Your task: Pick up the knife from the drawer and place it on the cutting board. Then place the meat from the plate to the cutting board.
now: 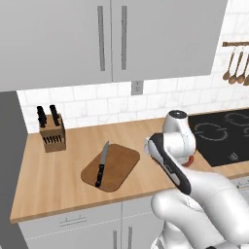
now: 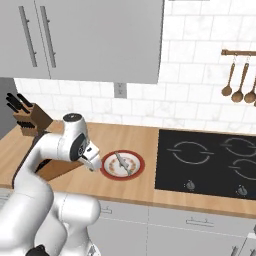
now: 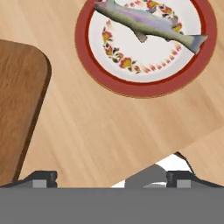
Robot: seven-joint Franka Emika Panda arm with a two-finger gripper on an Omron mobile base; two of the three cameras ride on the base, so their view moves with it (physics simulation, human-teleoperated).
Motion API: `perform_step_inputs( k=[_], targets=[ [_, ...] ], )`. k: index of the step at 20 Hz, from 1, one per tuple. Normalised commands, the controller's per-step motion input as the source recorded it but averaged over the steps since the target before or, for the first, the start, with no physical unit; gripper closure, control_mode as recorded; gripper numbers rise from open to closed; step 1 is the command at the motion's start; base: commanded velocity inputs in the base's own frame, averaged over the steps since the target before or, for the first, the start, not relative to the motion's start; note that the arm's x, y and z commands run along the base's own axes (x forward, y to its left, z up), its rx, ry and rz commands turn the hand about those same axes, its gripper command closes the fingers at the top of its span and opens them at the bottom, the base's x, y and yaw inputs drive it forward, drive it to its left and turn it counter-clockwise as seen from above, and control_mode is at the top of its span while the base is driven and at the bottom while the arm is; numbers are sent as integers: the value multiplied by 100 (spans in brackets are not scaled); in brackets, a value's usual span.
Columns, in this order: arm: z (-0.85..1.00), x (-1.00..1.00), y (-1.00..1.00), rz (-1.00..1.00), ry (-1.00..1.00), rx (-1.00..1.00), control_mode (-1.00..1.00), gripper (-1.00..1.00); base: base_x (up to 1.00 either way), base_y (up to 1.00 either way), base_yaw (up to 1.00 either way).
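The knife (image 1: 102, 168) lies on the left part of the brown cutting board (image 1: 121, 165), black handle toward the front, blade pointing back. To the board's right stands the red-rimmed plate (image 2: 140, 167) with the meat, a silvery fish (image 2: 121, 162), lying on it. My gripper (image 2: 95, 164) hangs over the bare counter between board and plate, open with nothing between its fingers. In the hand view the fish (image 3: 148, 24) and plate (image 3: 144, 89) are at the top, the board's corner (image 3: 17, 109) at the left, and the gripper (image 3: 111, 179) at the bottom. A pale sliver of the drawer (image 1: 240, 182) shows below the counter edge.
A wooden knife block (image 1: 52, 132) stands at the back left of the counter. The black cooktop (image 2: 210, 160) lies right of the plate. Wooden spoons (image 2: 240, 82) hang on the wall above it. Grey wall cabinets (image 1: 112, 39) hang overhead.
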Motion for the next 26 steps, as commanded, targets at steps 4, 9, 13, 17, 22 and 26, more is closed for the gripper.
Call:
perform_step_inputs(
  k=[4,9,13,17,22,26],
  targets=[
    [36,0,-100,9,10,0,-100,-100,0,0,0],
    [10,18,-81,10,9,0,-100,-100,0,0,0],
    [0,65,-36,19,4,-2,-100,-100,0,0,0],
    [0,49,-16,15,3,-5,-100,-100,0,0,0],
    [-2,47,-1,9,17,-4,-100,-100,0,0,0],
    [-11,41,0,11,13,0,-100,-100,0,0,0]
  ],
)
